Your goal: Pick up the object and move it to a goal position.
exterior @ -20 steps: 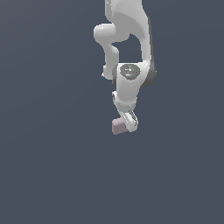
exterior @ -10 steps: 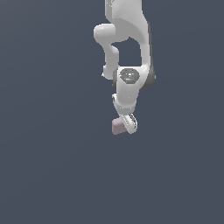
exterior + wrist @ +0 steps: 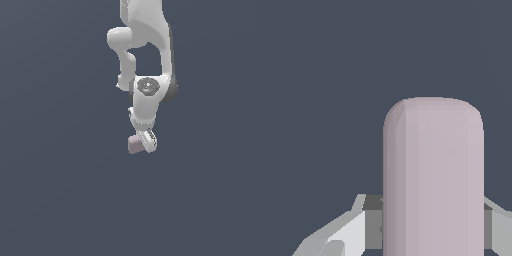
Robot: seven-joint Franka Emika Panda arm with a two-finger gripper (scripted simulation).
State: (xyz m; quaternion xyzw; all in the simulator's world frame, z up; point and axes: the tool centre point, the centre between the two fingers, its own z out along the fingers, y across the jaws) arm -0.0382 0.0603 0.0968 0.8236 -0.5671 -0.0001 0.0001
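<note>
The object [image 3: 134, 144] is a small pale pinkish-mauve block with rounded edges, seen at the tip of the white arm in the exterior view. My gripper [image 3: 142, 144] is shut on it, and its white fingers [image 3: 148, 141] cover the block's side toward the exterior view's right. In the wrist view the object [image 3: 433, 180] fills the middle as a tall rounded mauve slab, with the grey-white fingers [image 3: 351, 227] pressed against both of its flanks. The gripper [image 3: 433, 225] holds it on a plain dark blue-grey ground.
The white arm [image 3: 147, 60] comes down from the top of the exterior view, with its round wrist joint [image 3: 147, 86] above the hand. Around it lies only flat dark blue-grey ground [image 3: 60, 190].
The arm's wrist and hand have stayed almost in place with the object still held. The grip itself looks unchanged.
</note>
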